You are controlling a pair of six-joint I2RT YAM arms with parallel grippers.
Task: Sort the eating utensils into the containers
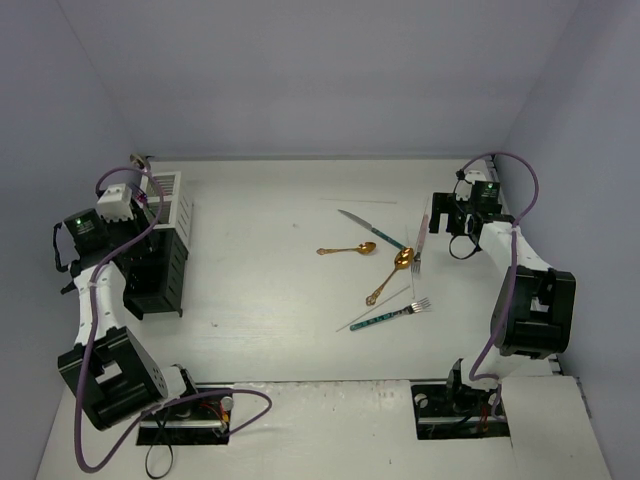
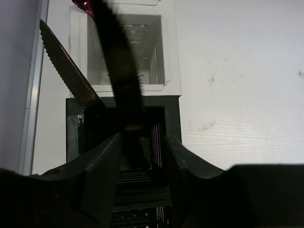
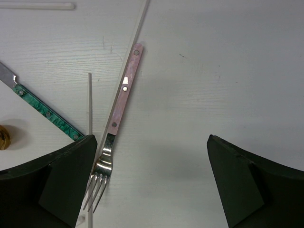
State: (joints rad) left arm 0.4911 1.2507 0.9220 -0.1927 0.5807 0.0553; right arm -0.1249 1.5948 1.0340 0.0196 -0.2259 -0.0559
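**As a black knife stands over the bins, your right gripper hangs wide above a pink fork**

Your left gripper (image 2: 142,137) sits just on the near side of the white slatted bin (image 2: 173,61), over the first black bin (image 2: 172,118) of the row. Its fingers are part open. A blurred black serrated knife (image 2: 118,66) stands between them, and a gap shows at the right finger, so nothing looks clamped. A second black knife (image 2: 66,66) leans at that black bin's left corner.

Well apart from the white slatted bin, across the bench (image 1: 270,300) to its right, loose cutlery lies scattered: two gold spoons (image 1: 390,275), a teal-handled knife (image 1: 372,229), a teal-handled fork (image 1: 392,314) and a thin stick (image 3: 89,109). Your right gripper (image 3: 151,140), spread wide and holding nothing, hangs over the pink-handled fork (image 3: 121,102) at the side of that scatter farthest from the white bin.
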